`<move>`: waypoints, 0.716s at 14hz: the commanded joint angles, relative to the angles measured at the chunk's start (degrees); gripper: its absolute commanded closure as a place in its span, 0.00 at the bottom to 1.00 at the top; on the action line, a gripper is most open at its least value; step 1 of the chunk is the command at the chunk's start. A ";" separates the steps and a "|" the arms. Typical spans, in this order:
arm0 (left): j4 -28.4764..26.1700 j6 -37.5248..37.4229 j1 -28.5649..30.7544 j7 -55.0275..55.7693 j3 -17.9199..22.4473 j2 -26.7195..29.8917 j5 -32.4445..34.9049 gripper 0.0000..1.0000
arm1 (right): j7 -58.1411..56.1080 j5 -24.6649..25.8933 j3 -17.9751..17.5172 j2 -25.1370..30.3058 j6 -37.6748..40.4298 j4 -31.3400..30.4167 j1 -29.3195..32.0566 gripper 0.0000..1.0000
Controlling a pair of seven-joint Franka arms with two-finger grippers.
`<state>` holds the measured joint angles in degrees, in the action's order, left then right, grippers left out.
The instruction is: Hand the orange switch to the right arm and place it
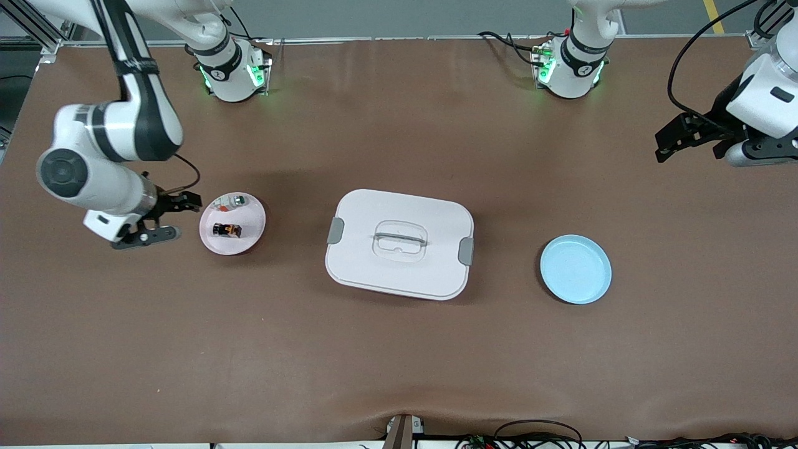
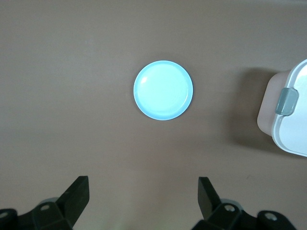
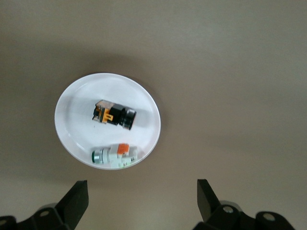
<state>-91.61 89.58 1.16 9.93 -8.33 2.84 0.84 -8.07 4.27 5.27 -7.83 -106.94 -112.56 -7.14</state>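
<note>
Front view shows the right tool (image 1: 163, 217) hanging spread and empty just beside the pink plate (image 1: 249, 234) at the right arm's end of the surface (image 1: 399, 349). On that plate lies the orange switch (image 1: 227, 230), with a silvery-white piece (image 1: 232, 201) next to it. A lidded white box (image 1: 399, 244) sits mid-surface, a blue plate (image 1: 575, 269) past it, and the left tool (image 1: 689, 138) waits spread and empty over bare surface at the left arm's end.

A big brown table (image 1: 399, 349) holds three things in a row. A small pink plate (image 1: 249, 232) sits toward the right arm's end. A white box with a lid and grey clips (image 1: 399, 244) sits in the middle. A light blue plate (image 1: 575, 269) sits toward the left arm's end.
</note>
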 commanded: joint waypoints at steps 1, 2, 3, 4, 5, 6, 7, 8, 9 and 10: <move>-0.23 -0.72 -0.46 -1.40 0.59 1.12 -0.75 0.00 | 1.39 0.21 -0.70 -0.08 9.44 9.18 1.34 0.00; -0.23 -0.72 -0.37 -1.40 0.59 1.29 -0.75 0.00 | 1.31 0.30 -0.70 0.10 10.77 11.03 1.43 0.00; -0.23 -0.72 -0.28 -1.40 0.68 1.29 -0.75 0.00 | 1.31 0.30 -0.62 0.27 11.83 12.96 1.60 0.00; -0.15 -0.72 -0.28 -1.40 0.68 1.21 -0.75 0.00 | 1.31 0.56 -0.61 0.45 13.84 14.72 1.95 0.00; 0.12 -0.63 -0.37 -1.31 0.59 1.03 -0.75 0.00 | 1.31 0.56 -0.70 0.97 14.90 16.57 2.22 0.00; 0.47 -0.55 -0.46 -1.31 0.59 0.77 -0.84 0.00 | 1.31 0.56 -0.70 1.76 15.44 17.72 2.22 0.00; 0.47 -0.28 -0.55 -1.31 0.59 0.59 -0.84 0.00 | 1.31 0.56 -0.62 2.38 16.83 19.47 2.31 0.00; 0.38 -0.28 -0.63 -1.31 0.59 0.50 -0.84 0.00 | 1.31 0.56 -0.61 2.65 18.15 21.40 2.48 0.00; 0.38 -0.19 -0.64 -1.31 0.59 0.50 -0.93 0.00 | 1.39 0.04 -0.70 3.34 19.30 22.38 2.57 0.00; 0.30 -0.19 -0.64 -1.31 0.59 0.50 -0.93 0.00 | 1.39 0.04 -0.79 3.79 19.48 23.17 2.57 0.00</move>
<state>-91.49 89.61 1.04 9.92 -8.33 2.95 0.84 -7.45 4.30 5.29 -5.26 -89.12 -91.28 -5.45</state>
